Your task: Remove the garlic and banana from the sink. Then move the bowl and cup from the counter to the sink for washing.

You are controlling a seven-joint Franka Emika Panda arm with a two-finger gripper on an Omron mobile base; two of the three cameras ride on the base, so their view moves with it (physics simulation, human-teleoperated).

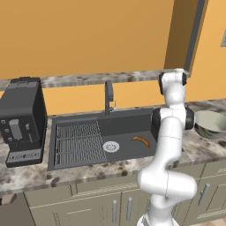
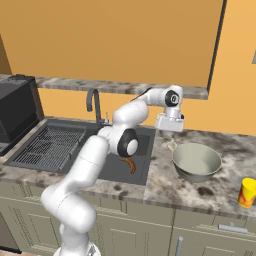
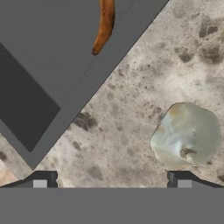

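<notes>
The banana [image 1: 141, 140] [image 2: 130, 164] [image 3: 104, 24] lies on the floor of the dark sink [image 1: 128, 118] [image 3: 43, 65], right of the drain. The garlic [image 3: 186, 133] [image 2: 171, 146] rests on the marble counter between the sink's right rim and the bowl [image 2: 196, 161] [image 1: 211, 123]. My gripper [image 3: 111, 177] [image 2: 169, 131] hangs open above that counter strip, holding nothing. The garlic is below it, close to its right fingertip [image 3: 183, 178]. At the counter's far right stands the yellow cup [image 2: 247, 192].
A dark faucet [image 1: 108, 97] rises behind the sink. A wire rack [image 1: 78, 141] covers the basin's left half beside the silver drain [image 1: 111, 146]. A black coffee machine [image 1: 22, 119] stands left of the sink. A stone ledge runs along the orange wall.
</notes>
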